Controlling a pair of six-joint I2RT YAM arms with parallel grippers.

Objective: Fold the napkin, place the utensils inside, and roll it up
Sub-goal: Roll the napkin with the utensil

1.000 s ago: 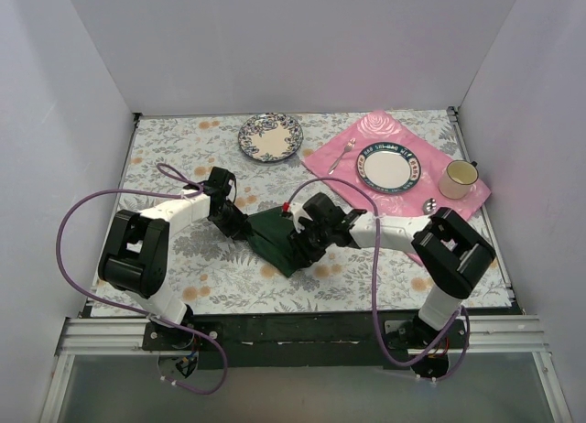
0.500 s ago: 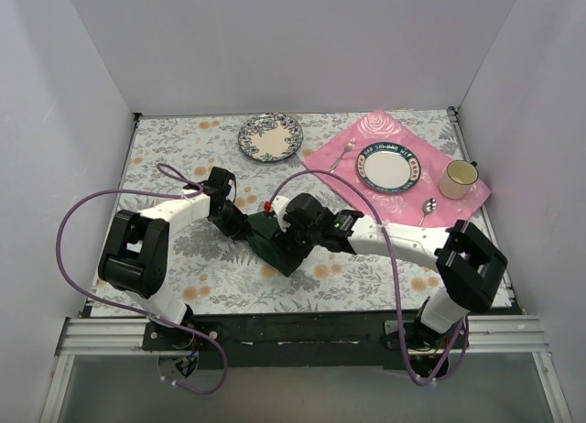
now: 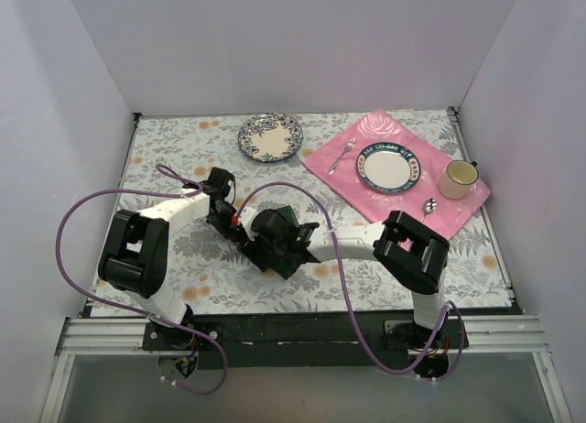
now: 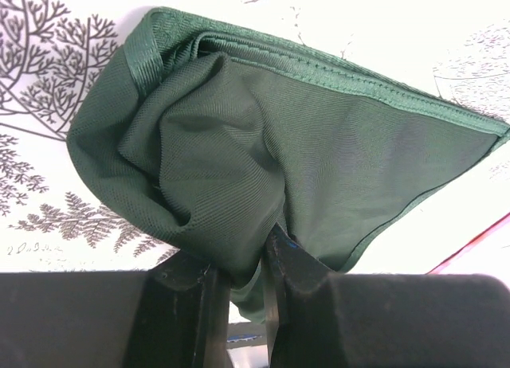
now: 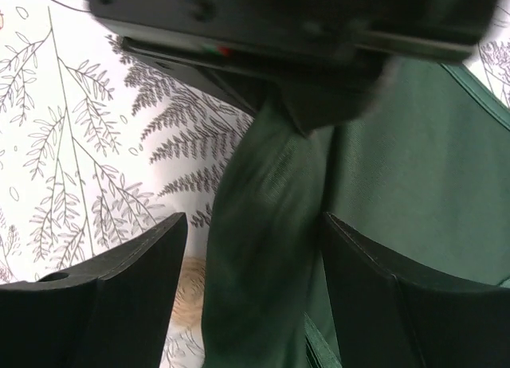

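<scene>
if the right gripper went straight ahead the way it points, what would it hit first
The right gripper would likely meet the bunched fold of the napkin first; the left gripper, pinching the cloth, sits just beyond. Depth is unclear.

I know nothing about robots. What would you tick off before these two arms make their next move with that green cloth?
1. Left gripper holding the napkin: ok, shut on a bunched fold.
2. Right gripper released: ok, open, one finger on each side of a cloth ridge.
3. Napkin lying flat: not ok, creased and bunched.
4. Utensils inside the napkin: cannot tell, none show.
5. Pink placemat apart from the grippers: ok, off to the right.
</scene>
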